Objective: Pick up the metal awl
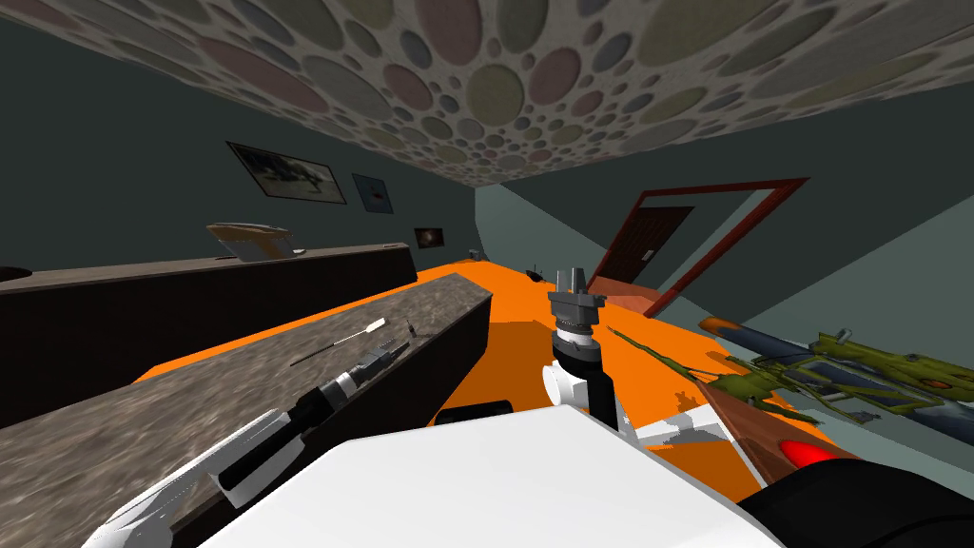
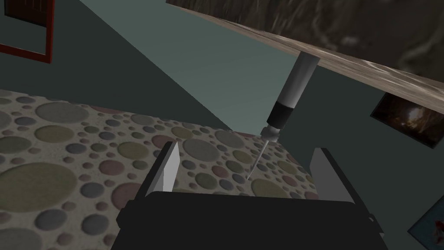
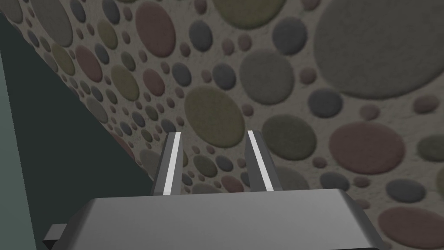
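The awl (image 2: 289, 89) has a pale grey handle, a black collar and a thin metal spike. It rises from the stone-patterned table top (image 2: 347, 26), and its tip reaches just between my left gripper's fingers (image 2: 169, 169). My left gripper (image 2: 247, 173) is open, with nothing pressed by either finger. In the head view the left arm lies along the table (image 1: 190, 381) with the left gripper (image 1: 395, 350) near the table's far end, and the awl (image 1: 409, 326) is a small dark sliver just past it. My right gripper (image 1: 575, 278) points upward over the orange floor, open and holding nothing (image 3: 217, 162).
A long thin tool with a white handle (image 1: 338, 344) lies on the table left of my left arm. A darker counter (image 1: 190, 285) with a pale dish (image 1: 252, 238) stands behind. A red-framed doorway (image 1: 666, 238) is ahead right, and a green model (image 1: 837, 371) lies at the right.
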You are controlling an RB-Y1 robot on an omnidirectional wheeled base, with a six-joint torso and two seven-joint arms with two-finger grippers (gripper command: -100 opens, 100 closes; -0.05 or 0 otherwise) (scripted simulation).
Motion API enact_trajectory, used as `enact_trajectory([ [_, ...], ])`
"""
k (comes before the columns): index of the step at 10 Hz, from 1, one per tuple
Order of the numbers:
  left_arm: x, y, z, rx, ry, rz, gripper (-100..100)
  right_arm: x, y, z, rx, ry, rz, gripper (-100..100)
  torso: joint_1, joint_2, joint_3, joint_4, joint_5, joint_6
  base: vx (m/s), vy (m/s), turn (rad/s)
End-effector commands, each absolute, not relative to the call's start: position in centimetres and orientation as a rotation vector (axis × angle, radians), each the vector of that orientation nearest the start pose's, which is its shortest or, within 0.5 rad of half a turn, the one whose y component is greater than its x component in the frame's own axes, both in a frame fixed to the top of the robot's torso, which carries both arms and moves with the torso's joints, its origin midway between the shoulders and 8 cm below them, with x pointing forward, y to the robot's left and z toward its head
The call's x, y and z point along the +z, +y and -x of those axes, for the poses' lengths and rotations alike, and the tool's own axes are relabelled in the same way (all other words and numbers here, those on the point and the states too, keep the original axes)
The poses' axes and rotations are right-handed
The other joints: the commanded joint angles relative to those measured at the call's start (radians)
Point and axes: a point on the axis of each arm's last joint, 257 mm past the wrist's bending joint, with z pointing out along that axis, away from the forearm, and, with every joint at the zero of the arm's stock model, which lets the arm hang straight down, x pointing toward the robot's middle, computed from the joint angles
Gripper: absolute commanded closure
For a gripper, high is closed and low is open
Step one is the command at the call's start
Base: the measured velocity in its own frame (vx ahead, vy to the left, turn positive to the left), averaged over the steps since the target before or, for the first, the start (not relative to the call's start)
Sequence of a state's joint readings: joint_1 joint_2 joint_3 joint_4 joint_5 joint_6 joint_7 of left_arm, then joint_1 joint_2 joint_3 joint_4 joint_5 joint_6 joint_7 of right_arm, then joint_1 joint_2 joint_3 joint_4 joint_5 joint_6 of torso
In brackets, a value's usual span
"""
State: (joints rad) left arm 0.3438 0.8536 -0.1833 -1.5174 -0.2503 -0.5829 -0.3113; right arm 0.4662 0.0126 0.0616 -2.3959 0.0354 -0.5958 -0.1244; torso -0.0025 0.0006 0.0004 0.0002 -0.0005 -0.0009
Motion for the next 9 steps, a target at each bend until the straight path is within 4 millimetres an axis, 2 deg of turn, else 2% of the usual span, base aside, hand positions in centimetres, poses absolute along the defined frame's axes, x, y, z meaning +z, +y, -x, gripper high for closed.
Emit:
enact_trajectory([
  [1,-28.7,34.8,-37.9,-0.606,1.811,-0.126,-100,9.9,-24.6,-30.1,1.52,0.426,-0.492,0,0.0,0.0,0.0,0.0,0.0,0.0,-0.016,-0.033,-0.067],
  [5,-28.6,37.2,-36.9,-0.601,1.875,-0.134,-100,9.9,-24.6,-30.1,1.52,0.426,-0.492,0,-0.001,0.0,0.0,0.0,0.0,0.0,-0.014,-0.042,-0.055],
  [9,-28.8,40.4,-35.1,-0.598,1.979,-0.106,-100,9.9,-24.6,-30.1,1.52,0.426,-0.492,0,-0.002,-0.002,-0.001,0.0,-0.001,0.0,0.006,-0.055,-0.056],
])
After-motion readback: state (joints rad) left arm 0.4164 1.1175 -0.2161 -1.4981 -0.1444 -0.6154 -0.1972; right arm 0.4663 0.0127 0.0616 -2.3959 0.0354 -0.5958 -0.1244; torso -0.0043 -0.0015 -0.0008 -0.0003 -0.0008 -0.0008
